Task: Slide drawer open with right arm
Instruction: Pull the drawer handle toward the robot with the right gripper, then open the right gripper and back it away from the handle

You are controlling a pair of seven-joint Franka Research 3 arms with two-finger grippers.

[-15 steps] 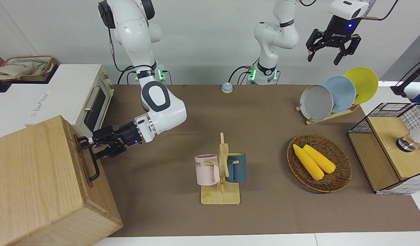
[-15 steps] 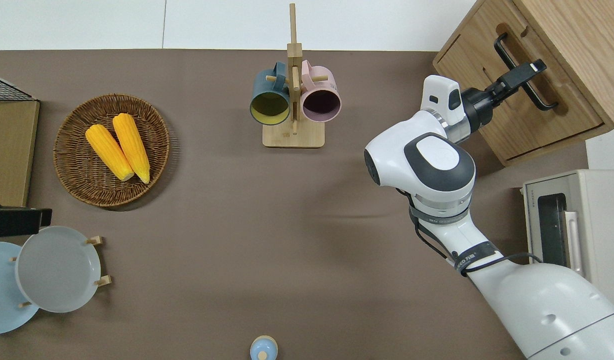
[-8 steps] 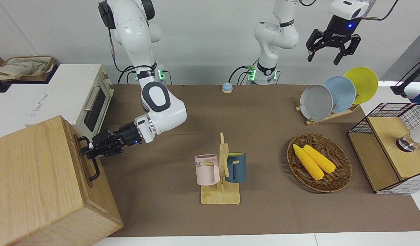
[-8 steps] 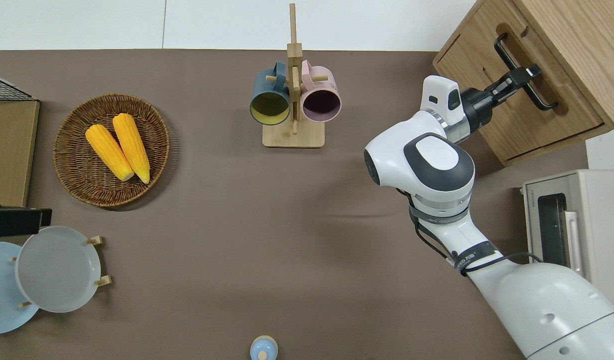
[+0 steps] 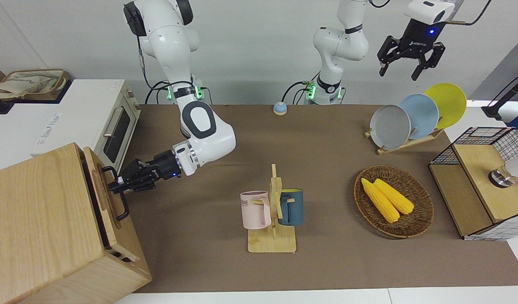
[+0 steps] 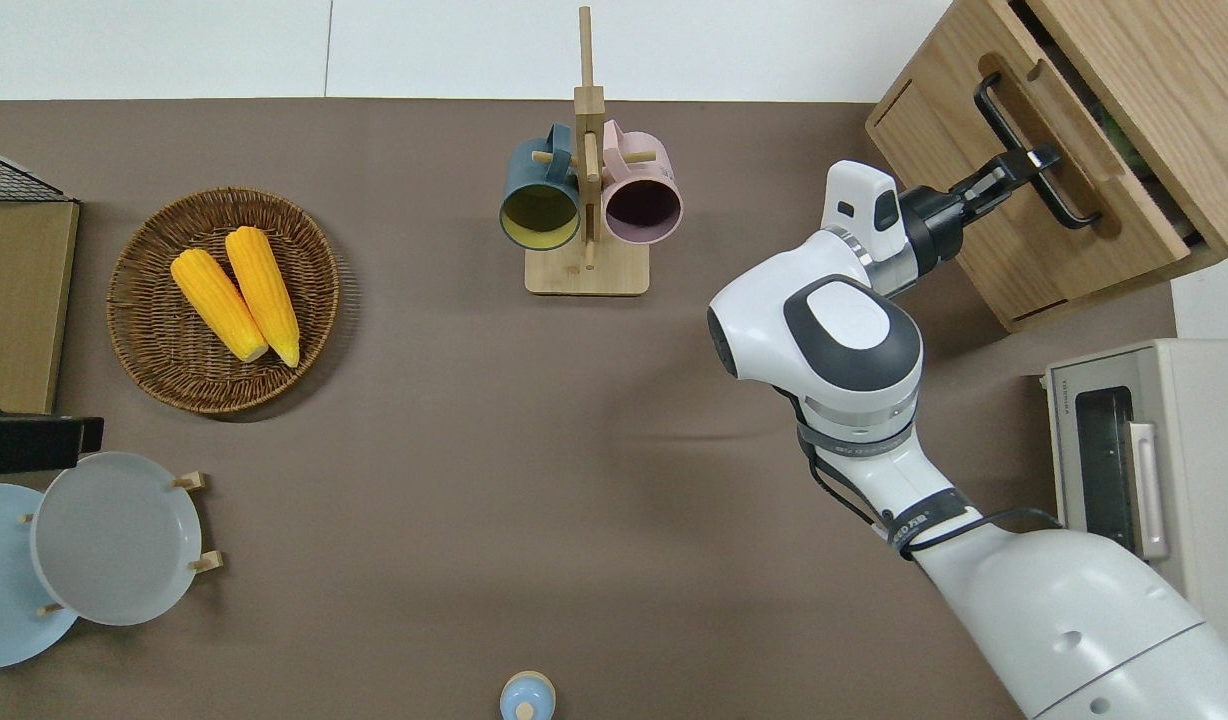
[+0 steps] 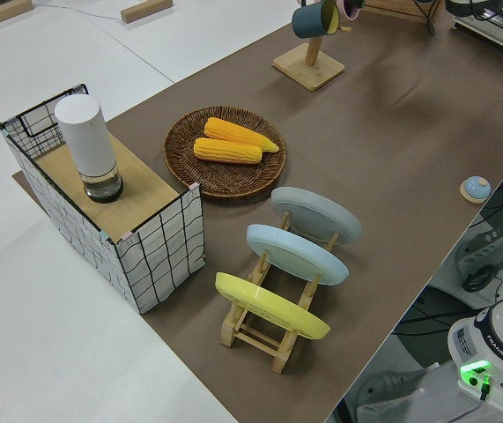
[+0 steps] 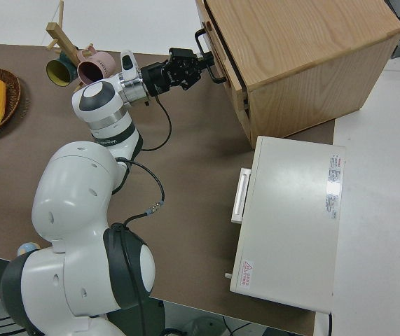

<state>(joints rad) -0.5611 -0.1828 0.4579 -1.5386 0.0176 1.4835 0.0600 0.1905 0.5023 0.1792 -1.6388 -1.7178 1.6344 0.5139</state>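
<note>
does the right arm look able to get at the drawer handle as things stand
Likely yes: the right gripper is already at the drawer's black handle and appears shut on the bar, with the drawer front pulled slightly out of the box. Nothing stands between them.

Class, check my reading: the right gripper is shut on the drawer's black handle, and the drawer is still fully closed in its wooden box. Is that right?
Not quite. The right gripper is shut on the handle, but the drawer is already pulled partly out of the wooden box; the overhead view shows a dark gap opened above its front panel.
</note>
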